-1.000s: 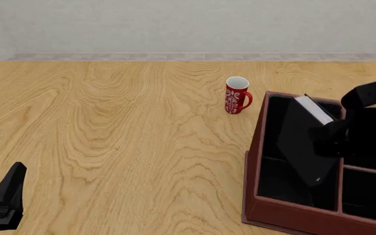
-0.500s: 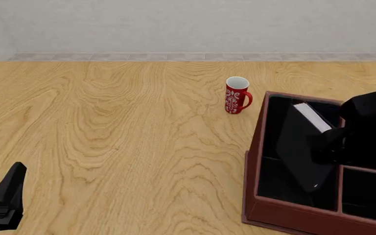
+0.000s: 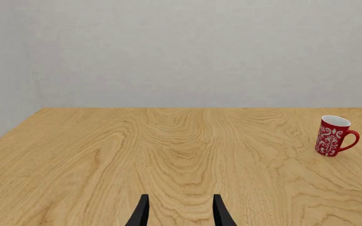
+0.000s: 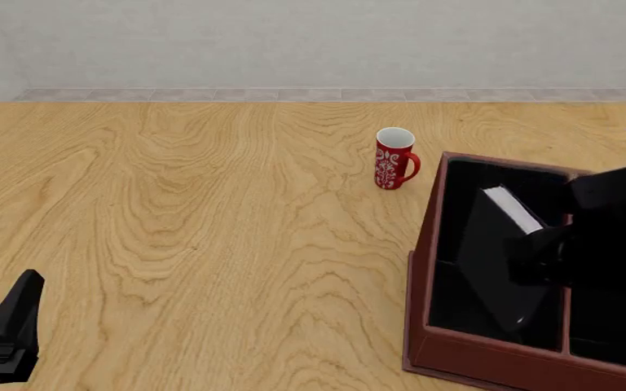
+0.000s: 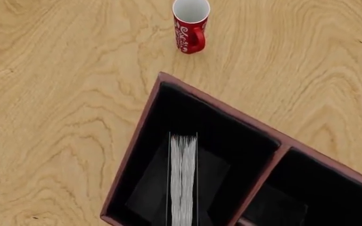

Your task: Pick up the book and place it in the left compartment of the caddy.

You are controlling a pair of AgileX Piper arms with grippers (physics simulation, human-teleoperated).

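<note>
Lower left of the front view, the left end effector idles with fingers parted, out of the way. Lower right, the right end effector grips the book, tilted with its low corner inside the caddy's left compartment, probably to clear the walls. Farther up the tabletop stands a red mug.

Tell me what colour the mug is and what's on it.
The mug is red with a white floral pattern, clearest in the left wrist view.
</note>
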